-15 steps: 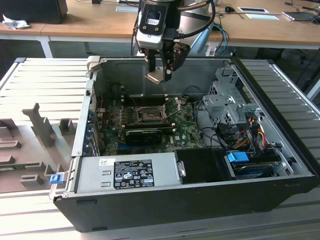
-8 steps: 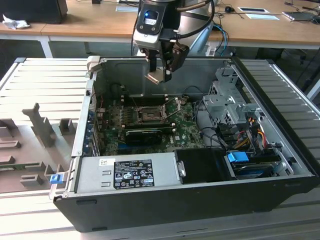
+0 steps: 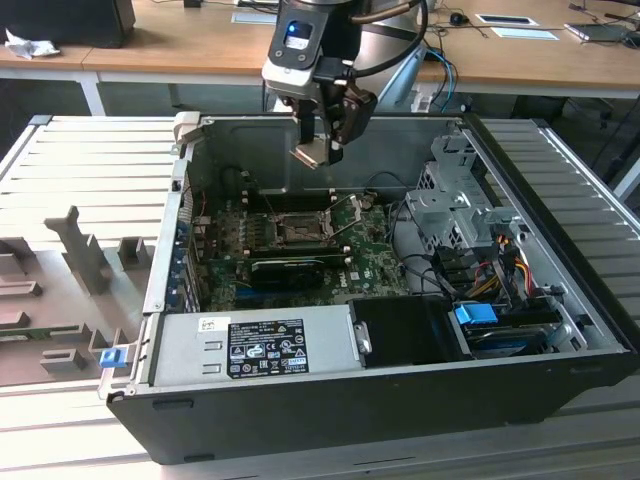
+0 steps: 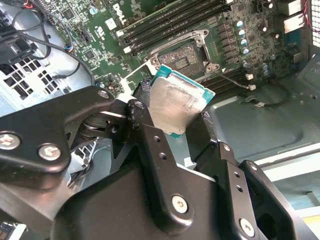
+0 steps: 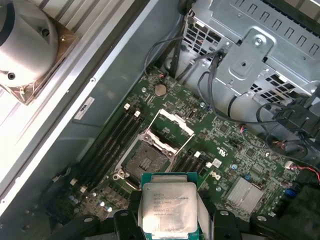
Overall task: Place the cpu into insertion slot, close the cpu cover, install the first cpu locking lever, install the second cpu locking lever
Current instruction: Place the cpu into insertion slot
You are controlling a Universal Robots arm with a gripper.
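My gripper (image 3: 322, 140) hangs over the open computer case, shut on the cpu (image 3: 308, 153), a small square chip with a pale silver top. In both wrist views the cpu (image 4: 177, 102) (image 5: 169, 207) sits between my black fingers (image 4: 145, 125), tilted. The insertion slot (image 5: 144, 160) (image 4: 181, 55) (image 3: 297, 232) lies bare below it on the green motherboard, some way under the chip. The cpu cover (image 5: 176, 122) stands swung up at the slot's right side. A thin locking lever (image 4: 235, 81) sticks out beside the socket.
Long black memory slots lie just in front of the socket. Memory slots (image 4: 175, 20) flank it. The grey power supply (image 3: 260, 345) fills the case front. A metal drive cage (image 3: 450, 200) and loose cables (image 3: 480, 270) sit at the exterior view's right.
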